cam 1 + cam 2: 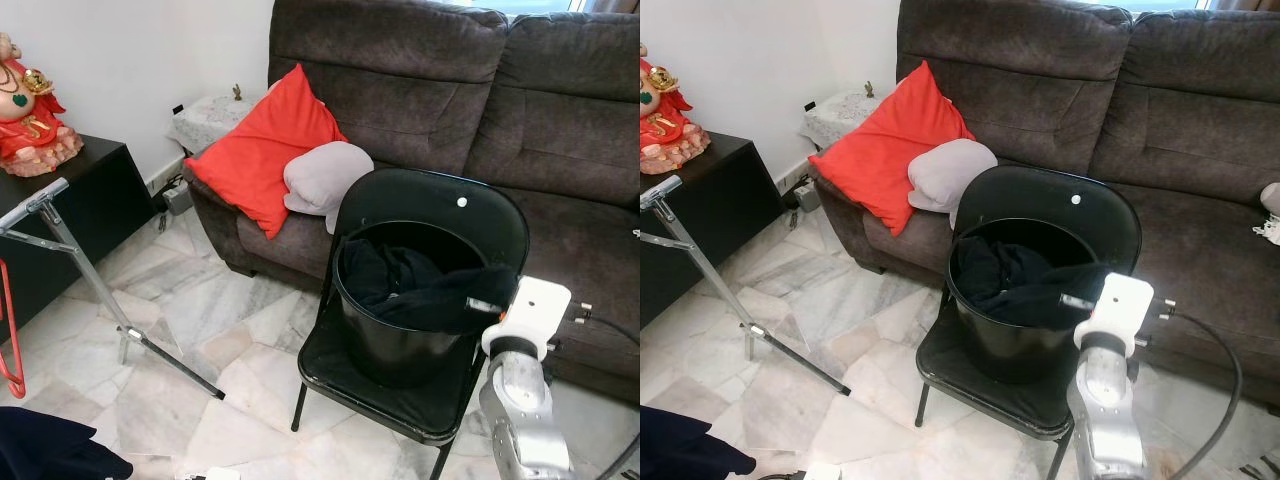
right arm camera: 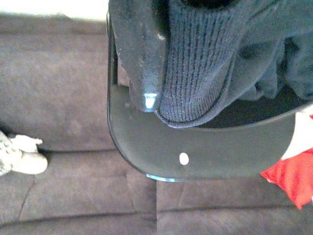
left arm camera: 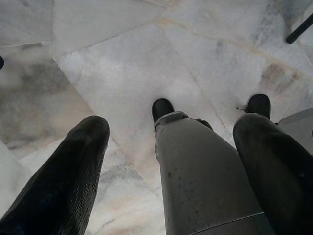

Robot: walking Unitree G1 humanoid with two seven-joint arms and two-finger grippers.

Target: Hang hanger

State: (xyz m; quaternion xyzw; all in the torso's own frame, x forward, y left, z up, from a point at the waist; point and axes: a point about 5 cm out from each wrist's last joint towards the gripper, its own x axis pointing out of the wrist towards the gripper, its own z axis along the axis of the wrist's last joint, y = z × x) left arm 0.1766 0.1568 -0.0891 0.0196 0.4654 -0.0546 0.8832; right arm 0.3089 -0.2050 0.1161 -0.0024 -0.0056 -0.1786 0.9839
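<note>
- Right pincer is over the black bucket, at its right-hand rim, fingers clenched on the dark garment heaped inside.
- In the right wrist view, one black finger presses against ribbed dark knit cloth, with the chair back just behind it.
- The bucket stands on the seat of a black folding chair, and the chair is set just before the dark brown sofa.
- On the sofa: a red cushion leaning at the arm end, a grey pillow touching it.
- At the far left edge hangs a red hanger, below the slanting metal rack bars — only a sliver of it is in frame.
- Left pincer points down at the marble floor, fingers spread apart, grasping nothing.
- A red figurine sits on the dark surface at left.
</note>
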